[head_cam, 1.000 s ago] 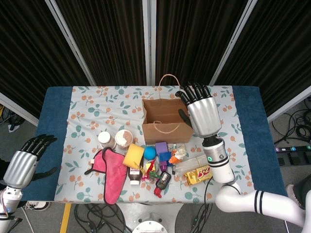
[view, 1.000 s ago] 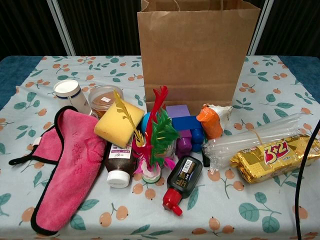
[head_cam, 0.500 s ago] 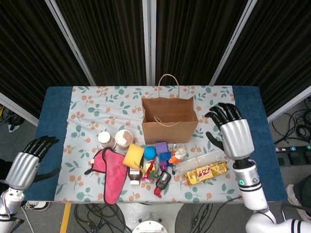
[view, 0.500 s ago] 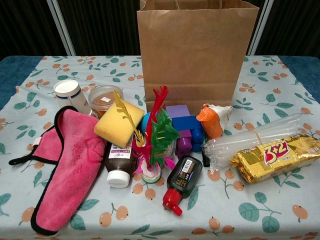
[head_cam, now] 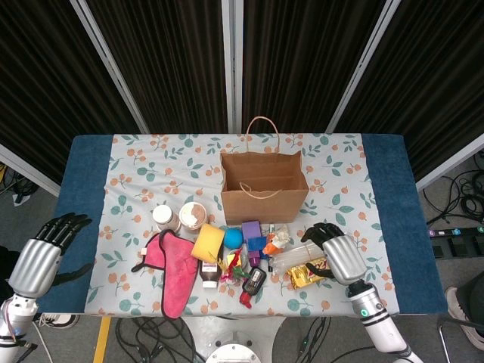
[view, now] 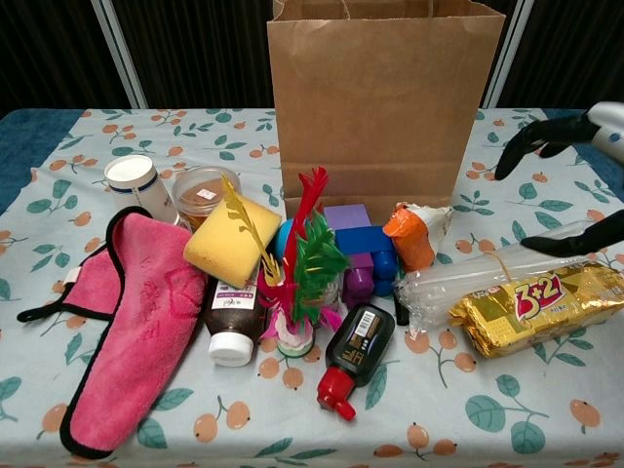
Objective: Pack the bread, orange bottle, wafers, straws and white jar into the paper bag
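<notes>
right robot hand [head_cam: 335,253] has dropped from beside the paper bag [head_cam: 264,185] to just above the wafers [view: 534,307], fingers spread, empty, likely lining up a grasp.

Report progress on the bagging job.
Nothing visibly packed: the paper bag interior shows no items in the head view. Right hand hovers open over the wafers and straws. Left hand idles off-table. Orange bottle and white jar still wait; bread unidentifiable.
</notes>
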`<control>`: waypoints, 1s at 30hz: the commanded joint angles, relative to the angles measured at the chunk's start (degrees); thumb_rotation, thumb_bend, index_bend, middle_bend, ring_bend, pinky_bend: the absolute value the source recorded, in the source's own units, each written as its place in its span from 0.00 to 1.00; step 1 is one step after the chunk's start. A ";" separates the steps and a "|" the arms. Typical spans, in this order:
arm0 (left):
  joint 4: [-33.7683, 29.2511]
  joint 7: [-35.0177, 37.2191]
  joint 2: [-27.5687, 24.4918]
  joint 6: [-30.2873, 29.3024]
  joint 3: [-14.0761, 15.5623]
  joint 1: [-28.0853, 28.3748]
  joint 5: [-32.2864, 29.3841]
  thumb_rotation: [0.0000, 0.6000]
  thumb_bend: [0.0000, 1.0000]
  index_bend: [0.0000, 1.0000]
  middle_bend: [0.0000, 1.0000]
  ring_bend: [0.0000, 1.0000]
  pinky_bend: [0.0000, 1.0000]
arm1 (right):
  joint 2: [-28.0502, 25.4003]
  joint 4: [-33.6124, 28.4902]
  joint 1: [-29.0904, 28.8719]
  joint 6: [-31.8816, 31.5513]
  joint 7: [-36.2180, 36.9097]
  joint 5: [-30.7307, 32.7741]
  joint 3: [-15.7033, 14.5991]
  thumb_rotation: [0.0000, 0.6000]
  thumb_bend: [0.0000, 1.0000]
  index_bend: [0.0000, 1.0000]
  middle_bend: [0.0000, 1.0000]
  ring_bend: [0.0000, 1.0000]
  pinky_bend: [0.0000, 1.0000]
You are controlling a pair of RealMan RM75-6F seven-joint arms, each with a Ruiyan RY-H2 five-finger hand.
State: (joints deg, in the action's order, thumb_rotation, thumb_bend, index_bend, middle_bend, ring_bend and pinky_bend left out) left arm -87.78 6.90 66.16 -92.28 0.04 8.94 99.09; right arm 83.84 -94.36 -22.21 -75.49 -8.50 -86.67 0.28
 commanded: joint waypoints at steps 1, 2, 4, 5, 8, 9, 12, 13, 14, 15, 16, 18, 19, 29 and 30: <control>0.19 0.50 0.15 -0.38 -0.46 -0.12 -0.63 1.00 0.10 0.22 0.29 0.17 0.22 | 3.08 2.79 -0.94 1.64 1.80 -0.08 0.92 1.00 0.06 0.36 0.30 0.19 0.23; 0.33 0.66 0.22 -0.55 -0.69 -0.11 -0.83 1.00 0.10 0.22 0.29 0.17 0.22 | 3.90 3.30 -1.20 1.81 2.14 -0.34 1.18 1.00 0.06 0.35 0.29 0.19 0.22; 0.73 0.60 0.31 -0.68 -0.95 -0.02 -0.92 1.00 0.10 0.22 0.29 0.17 0.22 | 5.14 4.10 -1.55 1.92 2.17 -0.78 1.55 1.00 0.06 0.33 0.27 0.16 0.20; 1.04 0.62 0.40 -0.70 -1.06 0.05 -0.95 1.00 0.10 0.22 0.29 0.17 0.22 | 6.02 4.75 -1.81 1.93 1.84 -1.07 1.84 1.00 0.06 0.31 0.26 0.14 0.17; 1.67 1.06 0.55 -0.82 -1.14 0.07 -1.03 1.00 0.10 0.22 0.29 0.17 0.22 | 8.50 6.92 -2.51 1.81 1.49 -1.66 2.78 1.00 0.06 0.28 0.21 0.10 0.12; 1.91 1.23 0.56 -0.84 -1.11 0.04 -1.05 1.00 0.10 0.22 0.29 0.17 0.22 | 9.40 7.69 -2.79 2.06 1.39 -1.46 3.19 1.00 0.06 0.27 0.20 0.09 0.11; 2.26 1.64 0.55 -0.94 -1.10 -0.03 -1.18 1.00 0.10 0.22 0.29 0.17 0.22 | 11.08 8.98 -3.37 3.23 0.51 -0.29 3.95 1.00 0.06 0.26 0.20 0.09 0.10; 2.33 1.80 0.56 -0.96 -1.11 -0.06 -1.28 1.00 0.10 0.22 0.29 0.17 0.22 | 11.59 9.45 -3.49 3.65 -0.05 0.16 4.09 1.00 0.07 0.26 0.20 0.09 0.10; 2.36 2.04 0.55 -1.01 -1.12 -0.10 -1.37 1.00 0.10 0.22 0.29 0.17 0.22 | 12.27 10.10 -3.58 4.07 -0.79 0.75 4.24 1.00 0.07 0.26 0.20 0.09 0.10; 2.44 2.22 0.54 -1.03 -1.16 -0.11 -1.46 1.00 0.10 0.22 0.29 0.17 0.22 | 12.98 10.82 -3.56 4.42 -1.60 1.44 4.33 1.00 0.07 0.26 0.20 0.09 0.10; 2.51 2.31 0.54 -1.02 -1.17 -0.10 -1.48 1.00 0.10 0.22 0.29 0.17 0.22 | 13.47 11.32 -3.51 4.73 -2.15 2.03 4.37 1.00 0.07 0.26 0.20 0.09 0.10; 2.58 2.55 0.53 -0.98 -1.15 -0.09 -1.53 1.00 0.10 0.22 0.29 0.17 0.22 | 14.41 12.34 -3.34 5.10 -3.12 3.18 4.56 1.00 0.08 0.26 0.22 0.11 0.12; 2.66 2.63 0.51 -0.98 -1.15 -0.09 -1.54 1.00 0.10 0.22 0.29 0.17 0.22 | 15.00 13.08 -3.24 5.24 -3.69 3.79 4.65 1.00 0.08 0.26 0.22 0.12 0.13; 3.52 2.97 1.06 -0.97 -1.17 -0.16 -1.88 1.00 0.10 0.22 0.29 0.17 0.22 | 18.13 17.04 -3.68 6.19 -3.15 5.08 5.52 1.00 0.16 0.39 0.34 0.24 0.27; 3.56 2.98 1.11 -1.03 -1.13 -0.20 -1.82 1.00 0.10 0.22 0.29 0.17 0.22 | 18.45 17.47 -3.76 6.06 -2.80 4.84 5.53 1.00 0.18 0.41 0.35 0.26 0.29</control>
State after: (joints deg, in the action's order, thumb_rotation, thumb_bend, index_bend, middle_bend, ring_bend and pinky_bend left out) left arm -84.23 9.88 67.26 -93.30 -1.10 8.75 97.26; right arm 101.95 -77.28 -25.83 -69.35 -11.62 -81.61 5.72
